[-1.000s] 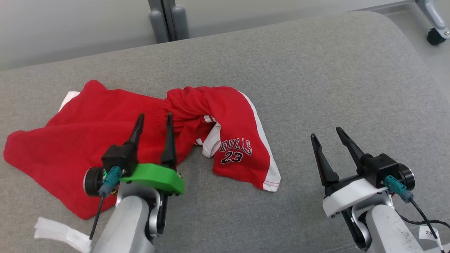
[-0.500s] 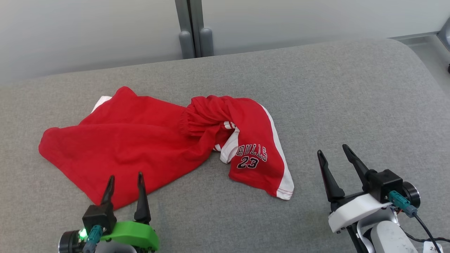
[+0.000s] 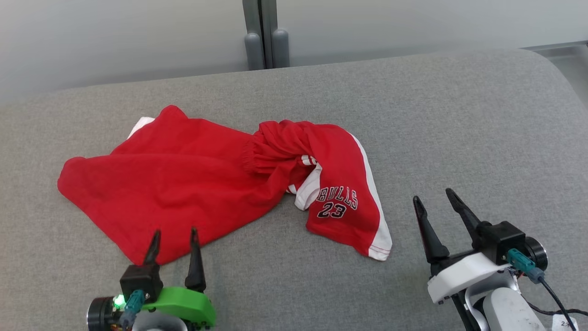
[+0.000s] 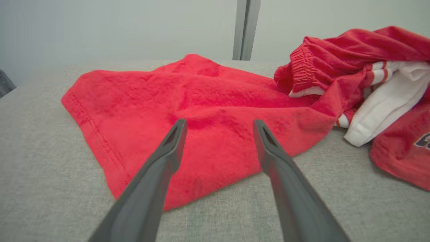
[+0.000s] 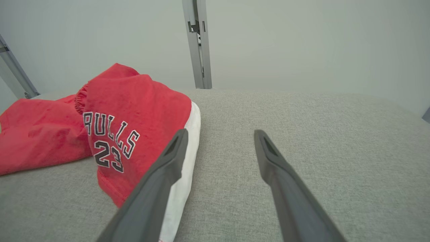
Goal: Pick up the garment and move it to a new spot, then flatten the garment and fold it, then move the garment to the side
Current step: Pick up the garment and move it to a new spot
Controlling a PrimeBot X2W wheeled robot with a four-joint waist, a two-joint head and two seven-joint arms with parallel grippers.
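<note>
The garment (image 3: 193, 184) is a pair of red shorts with white side stripes and "BULLS 23" lettering, lying rumpled on the grey cushion (image 3: 436, 128), its waistband bunched in the middle. My left gripper (image 3: 174, 235) stands open at the garment's near hem, nothing between its fingers. The left wrist view has the red garment (image 4: 201, 111) spread just beyond my left gripper (image 4: 218, 126). Well to the right of the shorts, my right gripper (image 3: 434, 198) is open over bare cushion. In the right wrist view the lettered leg of the garment (image 5: 134, 114) lies left of my right gripper (image 5: 220, 134).
A grey post (image 3: 264, 37) rises against the pale wall behind the cushion. Bare grey fabric stretches to the right of the shorts and along the near edge. The cushion's rounded corner (image 3: 546, 64) is at the far right.
My left gripper has drawn back from over the waistband to the garment's near hem, staying open. The head camera has shifted, so the whole scene sits differently. The right gripper has hardly moved.
</note>
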